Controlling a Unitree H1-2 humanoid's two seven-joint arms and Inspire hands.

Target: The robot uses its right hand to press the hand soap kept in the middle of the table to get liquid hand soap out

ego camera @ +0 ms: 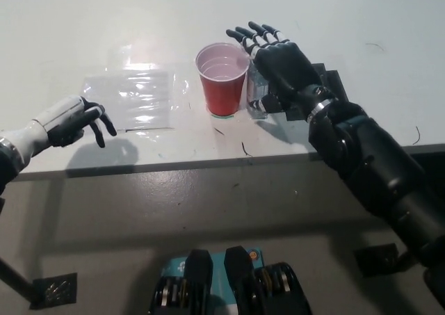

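Note:
A clear hand soap bottle [256, 94] stands just right of a red plastic cup [222, 78] near the middle of the white table [83, 23]. My black right hand [281, 59] hovers over the bottle with its fingers spread flat, open, palm down. It covers the bottle's top, so the pump is hidden and I cannot tell whether the palm touches it. My white left hand [68, 119] rests open above the table's front left edge, its fingers loosely curled and holding nothing.
A clear plastic sheet [135, 96] lies flat on the table left of the cup. A black mat [331, 78] shows under my right wrist. The table's front edge [208, 163] runs across the middle of the picture.

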